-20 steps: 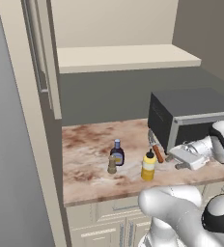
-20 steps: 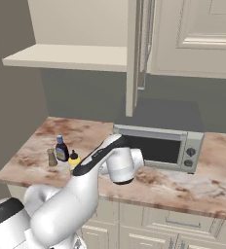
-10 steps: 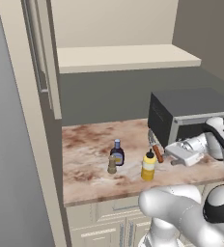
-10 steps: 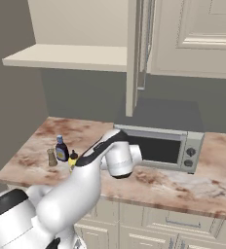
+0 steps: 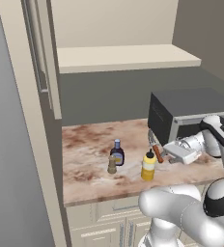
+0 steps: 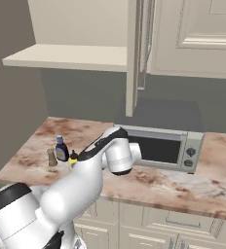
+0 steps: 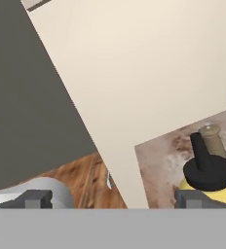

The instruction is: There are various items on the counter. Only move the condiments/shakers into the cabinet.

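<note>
On the marbled counter point(image 5: 85, 159) stand the yellow squeeze bottle point(image 5: 148, 166), the dark bottle with a blue cap point(image 5: 117, 153) and the short tan pepper shaker point(image 5: 112, 165). My gripper point(image 5: 167, 154) hovers just right of the yellow bottle, low over the counter, open and holding nothing. In the hand view the gripper point(image 7: 112, 199) is spread wide; the yellow bottle's dark nozzle point(image 7: 206, 168) rises by the right fingertip point(image 7: 190, 198), with the shaker point(image 7: 213, 138) behind it. The cabinet shelf point(image 5: 126, 58) is above. From the right, the dark bottle point(image 6: 61, 149), shaker point(image 6: 51, 157) and yellow bottle point(image 6: 73, 157) sit left of my arm.
A knife with an orange-brown handle point(image 5: 157, 154) lies between the yellow bottle and my hand. A dark microwave point(image 5: 186, 113) stands at the back right, close behind my wrist. The tall beige side panel point(image 5: 34, 58) rises on the left, and base cupboards point(image 6: 149, 223) run under the counter.
My hand has slid left along the counter, from in front of the microwave toward the yellow bottle. Its jaws stay open. The bottles and shaker have not moved.
</note>
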